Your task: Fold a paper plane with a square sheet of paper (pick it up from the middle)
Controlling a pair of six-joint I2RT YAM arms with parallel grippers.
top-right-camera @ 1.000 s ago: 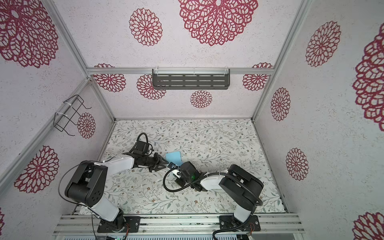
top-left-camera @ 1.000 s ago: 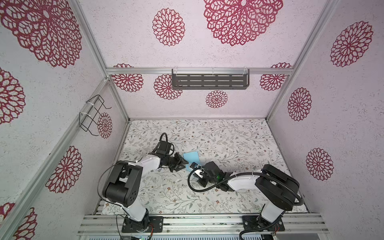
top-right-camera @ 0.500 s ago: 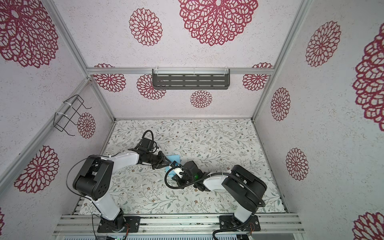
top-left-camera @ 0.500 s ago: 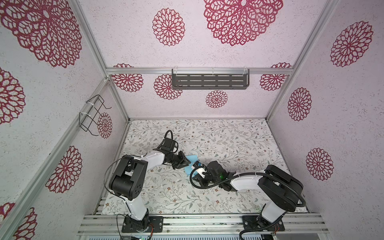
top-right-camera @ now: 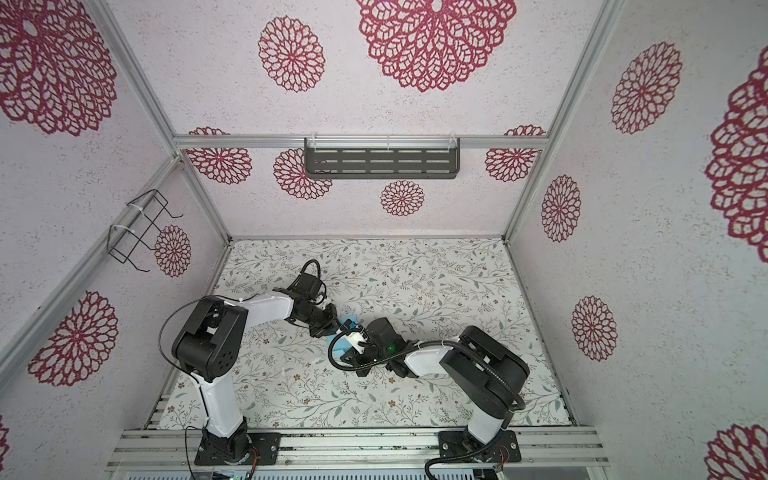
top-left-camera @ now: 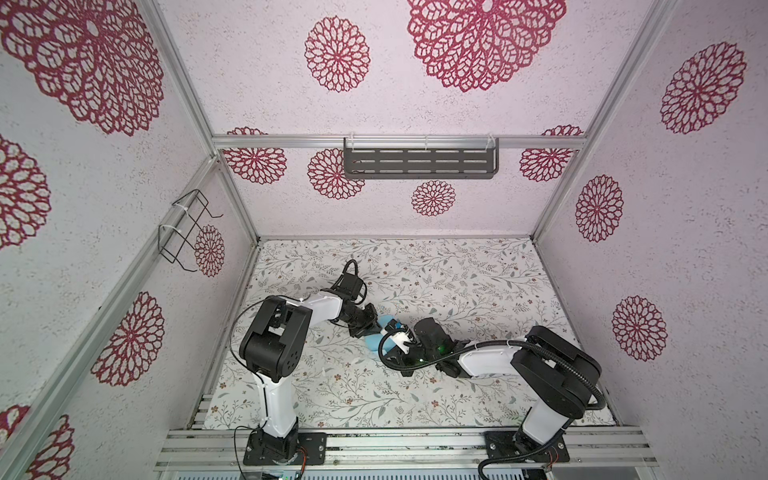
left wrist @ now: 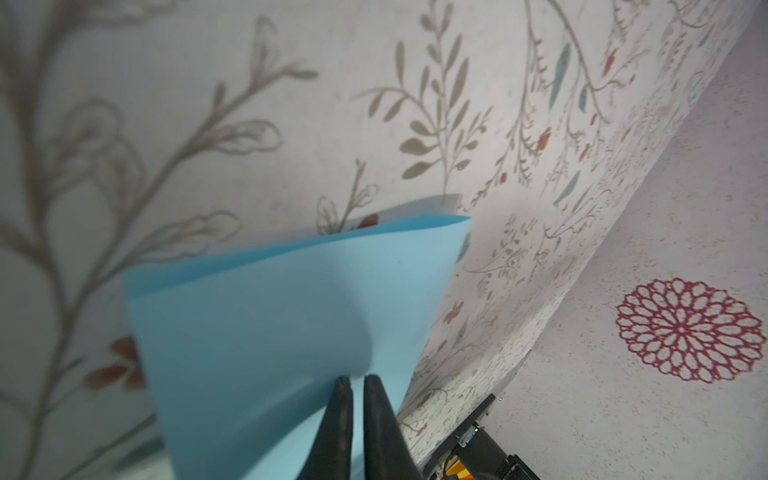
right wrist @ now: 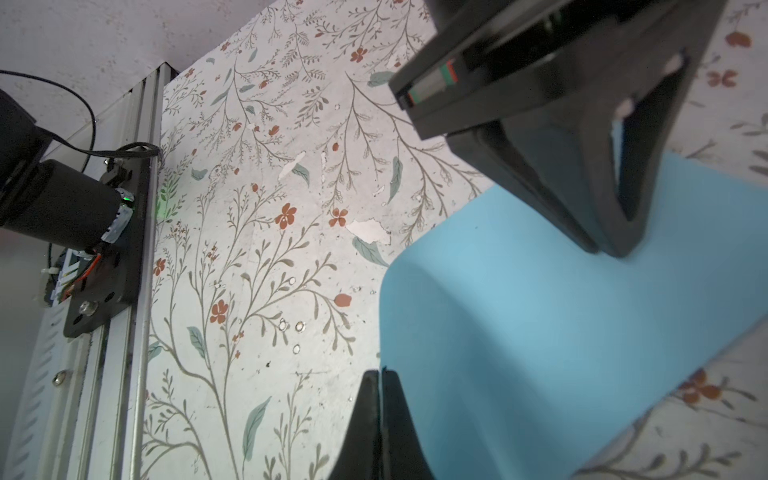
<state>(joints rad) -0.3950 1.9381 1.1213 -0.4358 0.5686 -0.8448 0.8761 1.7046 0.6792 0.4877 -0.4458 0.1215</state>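
The square sheet of paper [top-left-camera: 375, 343] is light blue and hangs curled just above the middle of the table, mostly hidden between both grippers in both top views. My left gripper [top-left-camera: 373, 329] comes from the left and is shut on a raised ridge of the sheet [left wrist: 270, 311], its two fingertips [left wrist: 344, 384] nearly touching. My right gripper [right wrist: 380, 372] is shut on the sheet's edge [right wrist: 540, 332] from the right. In the right wrist view the left gripper [right wrist: 615, 249] pinches the far part of the sheet. No paper plane shape shows.
The floral table mat [top-left-camera: 457, 282] spreads around the arms. A dark slotted shelf [top-left-camera: 419, 163] hangs on the back wall and a wire basket [top-left-camera: 183, 230] on the left wall. An aluminium rail [top-left-camera: 395, 440] with both arm bases runs along the front.
My left gripper has moved down onto the sheet and its jaws have closed on it. The right gripper stays shut on the sheet, shifted slightly toward the front.
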